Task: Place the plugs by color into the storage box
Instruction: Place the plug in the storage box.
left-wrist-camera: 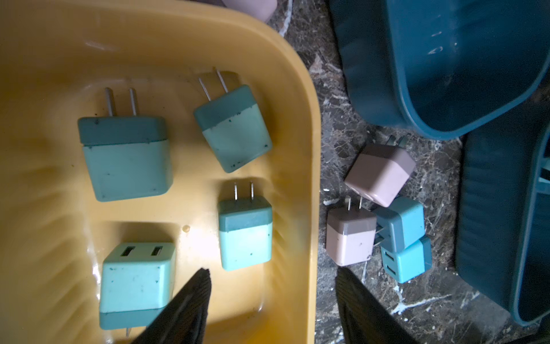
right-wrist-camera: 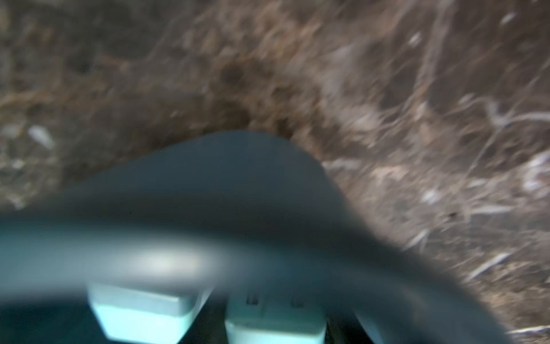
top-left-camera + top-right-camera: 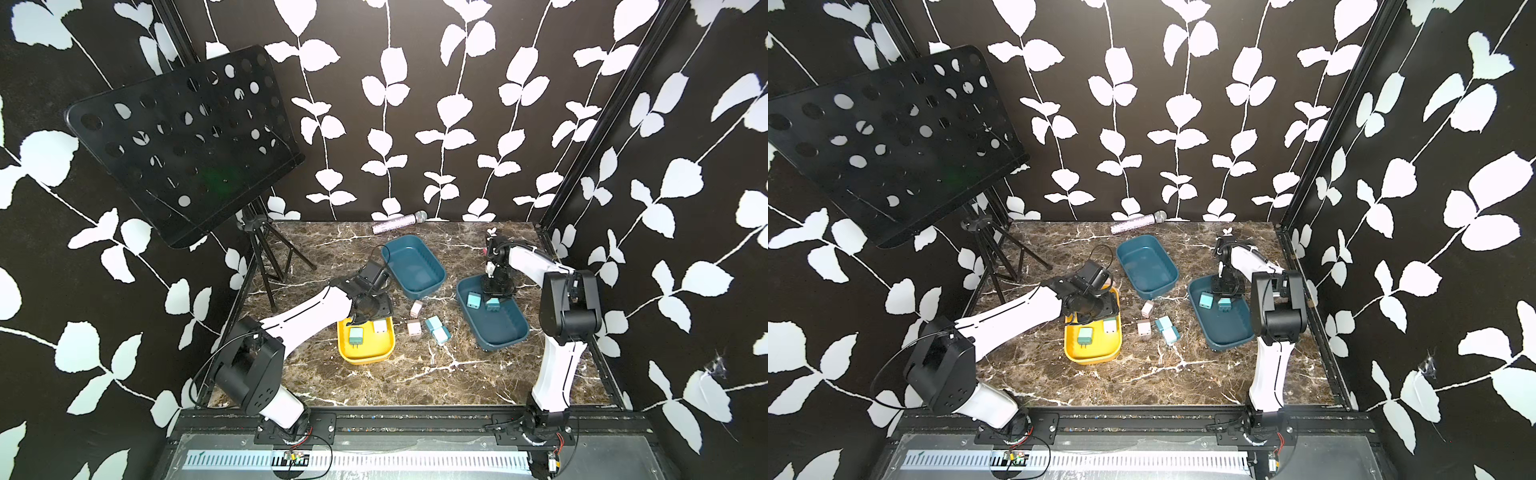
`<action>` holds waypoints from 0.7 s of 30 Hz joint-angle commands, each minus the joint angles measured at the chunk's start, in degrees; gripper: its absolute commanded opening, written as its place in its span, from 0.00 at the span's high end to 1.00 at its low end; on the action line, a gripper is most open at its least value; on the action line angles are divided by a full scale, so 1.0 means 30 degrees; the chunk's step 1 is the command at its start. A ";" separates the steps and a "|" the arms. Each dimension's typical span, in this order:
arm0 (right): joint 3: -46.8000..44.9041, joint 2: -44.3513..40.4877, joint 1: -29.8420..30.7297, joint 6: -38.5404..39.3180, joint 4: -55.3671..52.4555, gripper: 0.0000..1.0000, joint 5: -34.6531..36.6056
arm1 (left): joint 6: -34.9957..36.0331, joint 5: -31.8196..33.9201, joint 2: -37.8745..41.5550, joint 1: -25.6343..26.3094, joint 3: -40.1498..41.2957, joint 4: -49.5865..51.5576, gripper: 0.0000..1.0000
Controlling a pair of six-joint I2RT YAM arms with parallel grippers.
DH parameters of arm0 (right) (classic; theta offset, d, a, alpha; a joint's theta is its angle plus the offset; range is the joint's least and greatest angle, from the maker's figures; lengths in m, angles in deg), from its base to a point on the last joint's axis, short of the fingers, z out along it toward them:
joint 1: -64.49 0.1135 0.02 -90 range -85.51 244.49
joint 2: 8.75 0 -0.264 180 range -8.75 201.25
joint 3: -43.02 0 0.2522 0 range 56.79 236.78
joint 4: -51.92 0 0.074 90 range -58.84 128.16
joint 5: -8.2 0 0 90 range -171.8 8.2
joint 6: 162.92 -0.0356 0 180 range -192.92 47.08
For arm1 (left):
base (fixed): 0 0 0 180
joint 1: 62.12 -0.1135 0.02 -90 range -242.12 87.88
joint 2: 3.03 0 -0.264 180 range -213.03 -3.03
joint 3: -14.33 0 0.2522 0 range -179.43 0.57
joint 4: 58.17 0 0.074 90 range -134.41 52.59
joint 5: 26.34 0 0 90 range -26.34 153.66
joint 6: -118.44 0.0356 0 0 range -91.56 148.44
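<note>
4 plugs (image 3: 1086, 336) in the yellow tray (image 3: 1096, 350), 4 loose plugs (image 3: 1163, 323) between it and a blue bin (image 3: 1230, 329).

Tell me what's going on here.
Two arms are sorting plugs by colour. The left gripper hovers open over the yellow bin, which holds four mint green plugs. The right gripper is down in a teal bin, apparently gripping a light blue plug. Pink-beige plugs lie unsorted on the table.

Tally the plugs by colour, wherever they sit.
Mint green plugs: 4, in the yellow tray
Light blue plugs: 4, two on the table, two in a blue bin
Pink-beige plugs: 3, one cut off in the left wrist view
Total: 11
</note>
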State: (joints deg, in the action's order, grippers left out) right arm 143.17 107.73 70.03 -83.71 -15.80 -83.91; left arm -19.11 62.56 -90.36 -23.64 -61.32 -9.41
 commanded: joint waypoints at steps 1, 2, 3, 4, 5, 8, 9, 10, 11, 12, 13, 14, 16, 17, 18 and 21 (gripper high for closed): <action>0.0575 0.0503 -0.0091 0.0371 -0.0072 0.62 0.0311 | 0.0145 0.0210 0.0954 0.0067 0.0205 0.0537 0.32; 0.0559 0.0587 -0.0111 0.0398 -0.0088 0.60 0.0293 | 0.0113 0.0215 0.0949 0.0084 0.0231 0.0526 0.32; 0.0512 0.0605 -0.0092 0.0373 -0.0059 0.58 0.0242 | 0.0101 0.0183 0.0948 0.0064 0.0239 0.0519 0.32; 0.0441 0.0563 -0.0104 0.0340 -0.0062 0.57 0.0183 | 0.0103 0.0190 0.0977 0.0068 0.0239 0.0466 0.32; 0.0362 0.0477 -0.0095 0.0271 -0.0006 0.55 0.0176 | 0.0092 0.0192 0.0969 0.0064 0.0239 0.0445 0.32; 0.0136 -0.0032 -0.0089 0.0041 -0.0007 0.43 0.0014 | 0.0147 0.0159 0.0902 0.0066 0.0130 0.0432 0.32; 0.0092 -0.0297 -0.0089 -0.0064 -0.0060 0.40 -0.0079 | 0.0153 0.0143 0.0871 0.0086 0.0100 0.0386 0.32; 0.0088 -0.0632 -0.0096 -0.0192 -0.0159 0.38 -0.0088 | 0.0174 0.0130 0.0823 0.0080 0.0079 0.0369 0.32; 0.0111 -0.0904 -0.0107 -0.0298 -0.0333 0.38 -0.0058 | 0.0176 0.0111 0.0775 0.0064 0.0035 0.0322 0.32; 0.0212 -0.1284 -0.0082 -0.0450 -0.0628 0.38 0.0291 | 0.0152 0.0110 0.0751 0.0065 0.0005 0.0290 0.32; 0.0429 -0.1644 -0.0089 -0.0712 -0.1246 0.37 0.0726 | 0.0146 0.0122 0.0722 0.0093 -0.0065 0.0259 0.32; 0.0636 -0.1985 -0.0098 -0.0836 -0.1787 0.36 0.0967 | 0.0147 0.0133 0.0681 0.0066 -0.0110 0.0243 0.32; 0.0578 -0.3268 -0.0047 -0.1688 -0.2470 0.33 0.0880 | 0.0147 0.0202 0.0720 0.0067 -0.0255 0.0230 0.32; 0.0324 -0.3993 0.0084 -0.2203 -0.2522 0.32 0.0672 | 0.0147 0.0246 0.0747 0.0063 -0.0332 0.0232 0.32; -0.0021 -0.4846 0.0408 -0.2844 -0.2560 0.32 0.0533 | 0.0106 0.0279 0.0757 0.0079 -0.0369 0.0212 0.32; -0.1013 -0.6979 0.2148 -0.4771 -0.2958 0.27 0.0030 | 0.0065 0.0352 0.0714 0.0066 -0.0403 0.0077 0.32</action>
State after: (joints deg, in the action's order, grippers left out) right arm 142.19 92.33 71.91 -91.47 -19.86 -82.51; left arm -19.13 62.78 -89.42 -23.64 -61.30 -9.12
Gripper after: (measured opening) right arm 0.725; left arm 0.683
